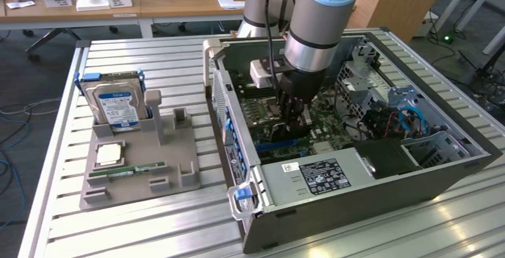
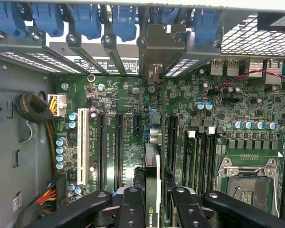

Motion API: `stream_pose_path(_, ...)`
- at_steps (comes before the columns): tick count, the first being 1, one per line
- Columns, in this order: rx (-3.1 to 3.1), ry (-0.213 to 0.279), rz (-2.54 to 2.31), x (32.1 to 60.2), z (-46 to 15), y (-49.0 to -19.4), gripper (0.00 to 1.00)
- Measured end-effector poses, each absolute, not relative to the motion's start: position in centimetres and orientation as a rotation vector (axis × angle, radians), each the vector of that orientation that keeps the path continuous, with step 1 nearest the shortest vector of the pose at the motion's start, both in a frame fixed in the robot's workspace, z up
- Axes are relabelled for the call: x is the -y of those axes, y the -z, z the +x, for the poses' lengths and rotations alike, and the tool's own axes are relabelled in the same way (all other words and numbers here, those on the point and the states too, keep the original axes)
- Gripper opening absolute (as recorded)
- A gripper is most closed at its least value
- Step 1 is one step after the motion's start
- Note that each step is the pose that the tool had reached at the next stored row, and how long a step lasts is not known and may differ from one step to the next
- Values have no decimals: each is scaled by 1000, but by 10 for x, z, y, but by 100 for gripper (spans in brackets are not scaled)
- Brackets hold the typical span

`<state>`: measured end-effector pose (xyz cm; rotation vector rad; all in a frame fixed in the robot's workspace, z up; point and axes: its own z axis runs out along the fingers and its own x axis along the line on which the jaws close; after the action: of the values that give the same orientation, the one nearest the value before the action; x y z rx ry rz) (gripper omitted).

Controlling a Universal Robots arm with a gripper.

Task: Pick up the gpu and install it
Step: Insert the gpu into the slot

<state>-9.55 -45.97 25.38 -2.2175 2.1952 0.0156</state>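
Your gripper (image 2: 156, 202) is down inside the PC case (image 1: 379, 193), with the fingers (image 2: 132, 209) closed on the gpu (image 2: 152, 166). The card stands edge-on between them and runs out past the fingertips toward the row of blue clips (image 2: 88, 19). Its lower edge is right at the motherboard (image 2: 228, 95); you can't tell if it's seated in a slot. A white slot (image 2: 82, 145) lies off one side of the fingers and the CPU socket (image 2: 247, 185) off the other. The hard drive (image 1: 117, 105) and memory stick (image 1: 126, 171) sit on the tray (image 1: 170, 151), well apart from the fingers.
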Motion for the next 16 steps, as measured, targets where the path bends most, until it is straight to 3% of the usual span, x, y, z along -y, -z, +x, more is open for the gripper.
stream_pose_path(16,-2193,-12,-2216,460,-96,-251,26)
